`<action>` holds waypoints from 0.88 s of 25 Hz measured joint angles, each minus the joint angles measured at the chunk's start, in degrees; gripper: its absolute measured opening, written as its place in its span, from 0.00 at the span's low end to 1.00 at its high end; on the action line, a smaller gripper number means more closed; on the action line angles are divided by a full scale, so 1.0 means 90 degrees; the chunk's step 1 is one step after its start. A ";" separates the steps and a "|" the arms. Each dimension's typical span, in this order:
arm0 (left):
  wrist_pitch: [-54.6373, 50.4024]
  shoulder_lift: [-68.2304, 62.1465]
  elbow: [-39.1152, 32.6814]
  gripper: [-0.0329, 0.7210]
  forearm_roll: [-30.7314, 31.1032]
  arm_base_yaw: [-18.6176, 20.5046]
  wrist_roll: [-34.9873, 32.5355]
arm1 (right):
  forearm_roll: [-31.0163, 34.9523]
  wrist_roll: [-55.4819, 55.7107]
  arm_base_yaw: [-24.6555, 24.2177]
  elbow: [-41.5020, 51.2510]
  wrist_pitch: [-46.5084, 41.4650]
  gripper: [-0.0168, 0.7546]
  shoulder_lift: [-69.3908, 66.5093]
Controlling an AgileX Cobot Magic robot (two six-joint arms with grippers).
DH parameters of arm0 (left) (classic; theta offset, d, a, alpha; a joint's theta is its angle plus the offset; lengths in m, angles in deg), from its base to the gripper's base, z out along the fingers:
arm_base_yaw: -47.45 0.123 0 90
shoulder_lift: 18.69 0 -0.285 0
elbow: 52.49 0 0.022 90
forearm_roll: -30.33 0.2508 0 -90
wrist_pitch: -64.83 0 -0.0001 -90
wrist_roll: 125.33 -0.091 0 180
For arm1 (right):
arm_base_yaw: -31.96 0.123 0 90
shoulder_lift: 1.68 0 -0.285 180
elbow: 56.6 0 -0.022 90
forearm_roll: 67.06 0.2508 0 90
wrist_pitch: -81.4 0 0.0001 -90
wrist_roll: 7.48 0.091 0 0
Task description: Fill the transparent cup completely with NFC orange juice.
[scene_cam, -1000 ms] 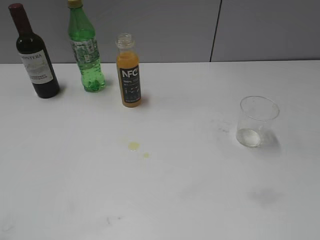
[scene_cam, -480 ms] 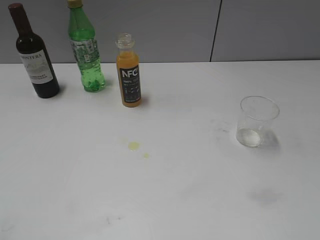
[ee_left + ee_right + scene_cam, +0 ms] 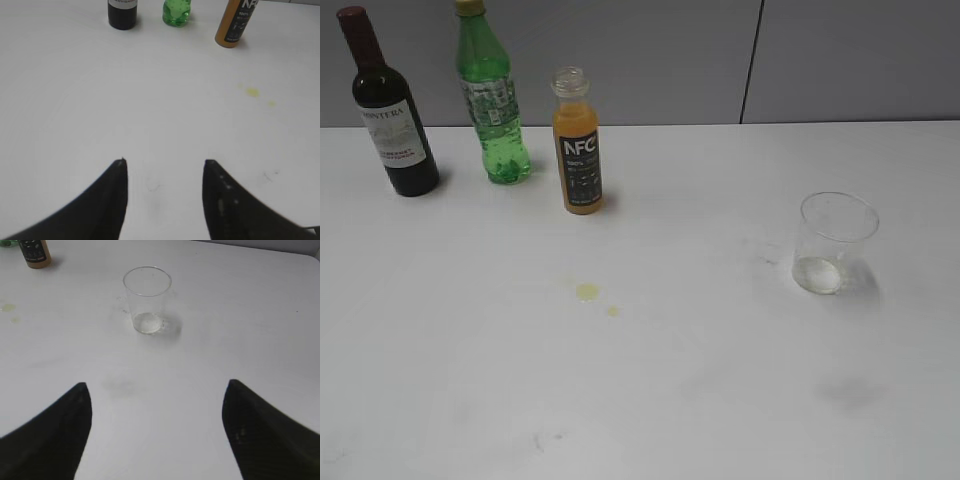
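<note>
The transparent cup (image 3: 834,243) stands upright and empty on the right of the white table; it also shows in the right wrist view (image 3: 147,299). The NFC orange juice bottle (image 3: 577,143), capless with a black label, stands upright at the back middle-left; its lower part shows in the left wrist view (image 3: 236,23) and its base in the right wrist view (image 3: 34,253). My left gripper (image 3: 165,162) is open and empty above bare table, well short of the bottles. My right gripper (image 3: 156,386) is open wide and empty, with the cup ahead of it. Neither gripper shows in the exterior view.
A dark wine bottle (image 3: 392,110) with a white label and a taller green plastic bottle (image 3: 492,95) stand at the back left; their bases show in the left wrist view. Small yellow juice drops (image 3: 588,291) lie on the table in front of the NFC bottle. A grey wall runs behind.
</note>
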 joint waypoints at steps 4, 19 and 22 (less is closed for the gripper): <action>0.0000 0.0000 0.0000 0.51 0.0000 0.0000 0.0000 | 0.0000 0.0000 0.0000 -0.0049 0.0136 0.73 0.0000; 0.0000 0.0000 0.0000 0.42 0.0000 0.0000 0.0000 | 0.0098 -0.0064 0.0000 -0.0121 0.1672 0.88 -0.0936; 0.0000 0.0000 0.0000 0.42 0.0000 0.0000 0.0000 | 0.0203 -0.0340 0.0000 -0.0121 0.2288 0.88 -0.1261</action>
